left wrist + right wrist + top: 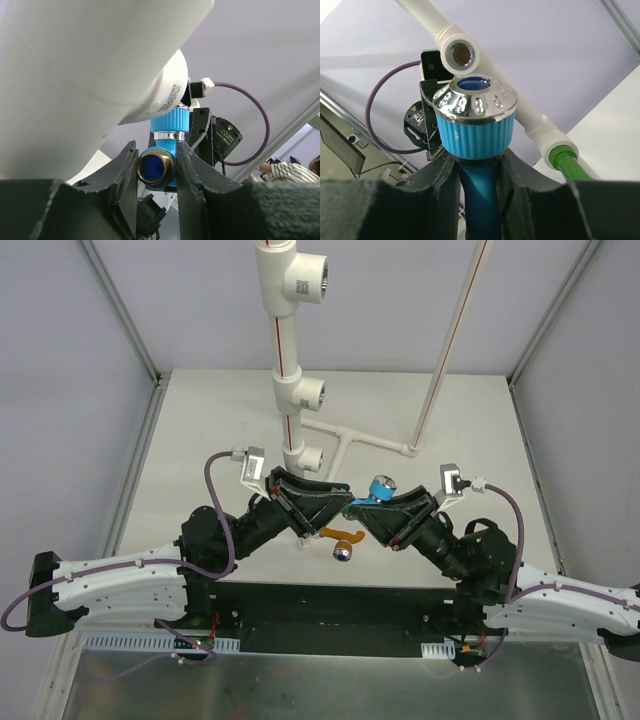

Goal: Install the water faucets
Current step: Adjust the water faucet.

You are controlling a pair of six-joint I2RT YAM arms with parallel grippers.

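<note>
Light blue faucet is held by both arms at once, up off the table between the two wrists. The right gripper is clenched on its blue stem just under the ribbed cap, one finger pressed to each side, and the cap's chrome top points away from the wrist. The left gripper grasps the same light blue faucet at its other end. Its two black fingers touch either side of the body at the brass-ringed opening, which faces the left wrist camera. From above, the two grippers meet nose to nose over the near middle of the table.

Just below that meeting point the orange faucet sits in a white fitting of the pipe, its shiny metal end toward the arm bases, apart from both grippers.

Beyond the grippers the white pipe stands upright and carries three tee fittings, one above another. In the left wrist view a tee fills the upper left, very near the faucet's cap; whether they touch I cannot tell. In the right wrist view one tee outlet stands open. Further along the pipe a green piece, probably the green faucet, sits in a white fitting.
</note>
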